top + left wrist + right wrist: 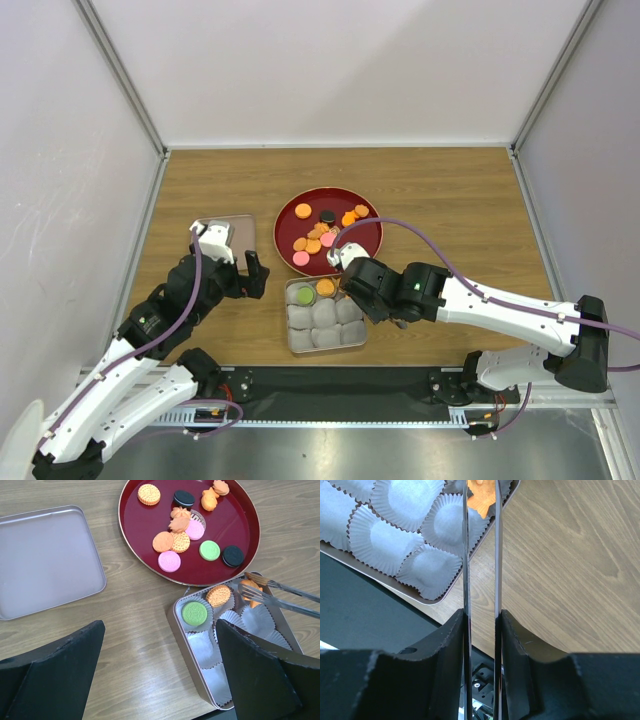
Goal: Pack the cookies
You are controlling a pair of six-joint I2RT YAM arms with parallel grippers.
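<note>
Cookies [169,561], ridged discs, glossy red tray [145,521], pleated paper cups [257,620], steel tongs [265,596]

readable text: none | labels, brands, numbers: none | cookies [194,613]: embossed marks too small to read

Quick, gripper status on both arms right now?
Left gripper: open, holding nothing.
Right gripper: closed on the tongs, whose tips pinch an orange cookie.
</note>
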